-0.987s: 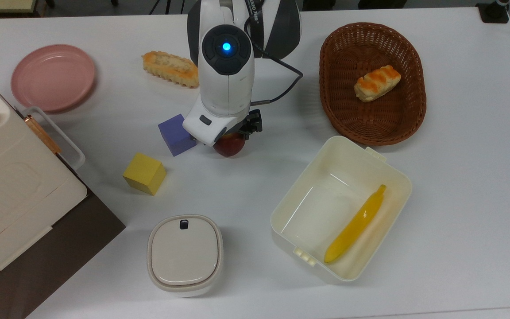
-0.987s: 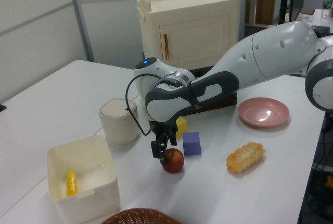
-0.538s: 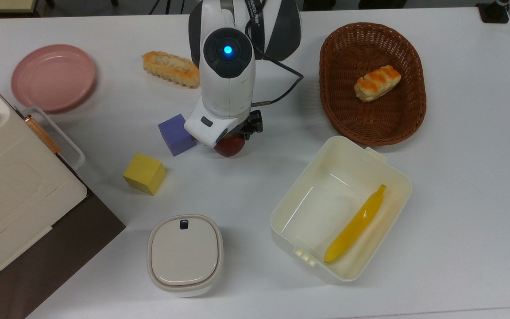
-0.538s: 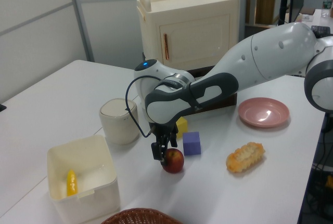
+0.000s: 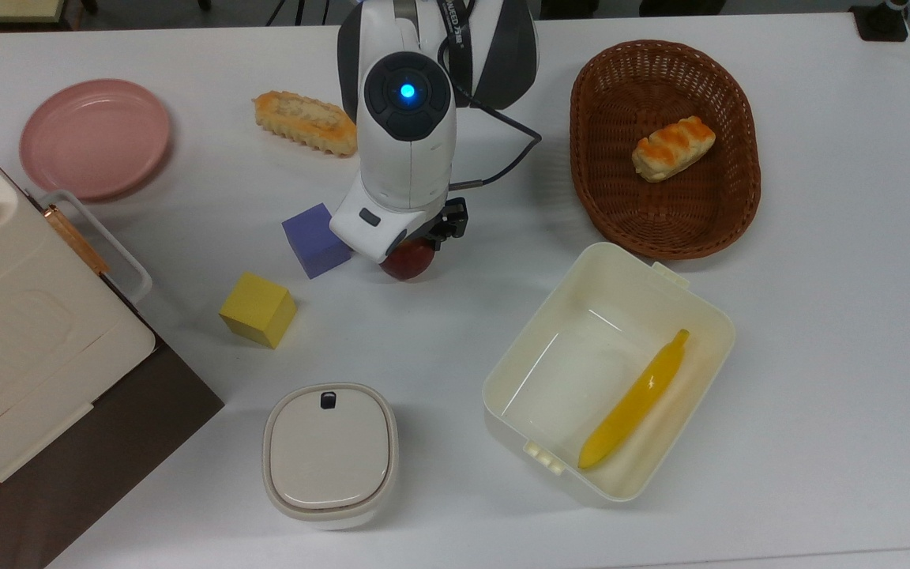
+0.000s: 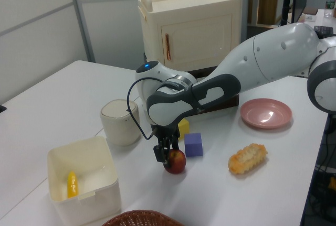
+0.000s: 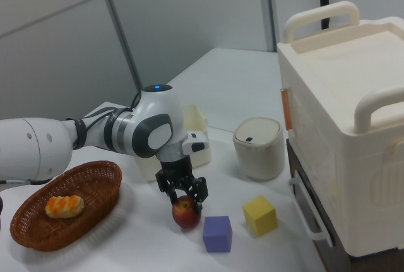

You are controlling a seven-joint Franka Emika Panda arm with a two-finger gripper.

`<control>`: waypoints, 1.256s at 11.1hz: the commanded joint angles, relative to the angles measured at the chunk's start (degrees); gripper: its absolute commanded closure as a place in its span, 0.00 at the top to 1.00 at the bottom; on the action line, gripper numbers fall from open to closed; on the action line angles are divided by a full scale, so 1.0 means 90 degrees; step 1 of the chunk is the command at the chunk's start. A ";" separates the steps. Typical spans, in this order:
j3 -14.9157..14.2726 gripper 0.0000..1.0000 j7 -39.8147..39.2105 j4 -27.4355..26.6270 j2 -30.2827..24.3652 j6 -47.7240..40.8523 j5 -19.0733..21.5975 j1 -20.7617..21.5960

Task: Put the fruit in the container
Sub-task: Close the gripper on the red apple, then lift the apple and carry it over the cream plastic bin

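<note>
The fruit, a dark-red apple (image 5: 409,265) (image 6: 176,162) (image 7: 187,213), rests on the white table just right of a purple cube (image 5: 314,239) in the top view. My gripper (image 5: 414,246) (image 6: 167,154) (image 7: 185,195) points straight down over it, just closed on it, with one finger on each side of the apple's upper half. The arm's white wrist hides most of the apple in the top view. The container, a cream-white tub (image 5: 573,371) (image 6: 89,205), stands toward the top view's lower right of the apple and holds a yellow banana (image 5: 637,399) (image 6: 72,184).
A yellow cube (image 5: 258,309) and a grey-lidded box (image 5: 330,454) lie toward the top view's lower left. A wicker basket (image 5: 605,197) holding bread (image 5: 673,148) sits beyond the tub. Another bread (image 5: 305,122), a pink plate (image 5: 95,138) and a cream cabinet (image 5: 13,316) stand on the top view's left.
The gripper has sunk slightly lower around the apple. The apple has stayed on the table.
</note>
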 commanded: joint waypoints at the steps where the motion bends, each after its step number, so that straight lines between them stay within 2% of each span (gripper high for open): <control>1: -0.0027 0.68 0.0000 0.0360 -0.0384 -0.0487 -0.0046 0.0121; 3: -0.0047 0.68 0.0098 0.0723 -0.0404 -0.0596 -0.0055 0.0519; 5: -0.0047 0.69 0.0225 0.0841 -0.0414 -0.0538 -0.0075 0.0744; 7: -0.0047 0.70 0.0430 0.1307 -0.0395 -0.0402 -0.0075 0.0882; 11: -0.0057 0.75 0.0625 0.1671 -0.0414 0.0767 -0.0095 0.1195; 12: -0.0066 0.75 0.0684 0.1652 -0.0366 0.1390 -0.0211 0.1398; 14: -0.0066 0.75 0.0995 0.1623 -0.0162 0.2020 -0.0834 0.1643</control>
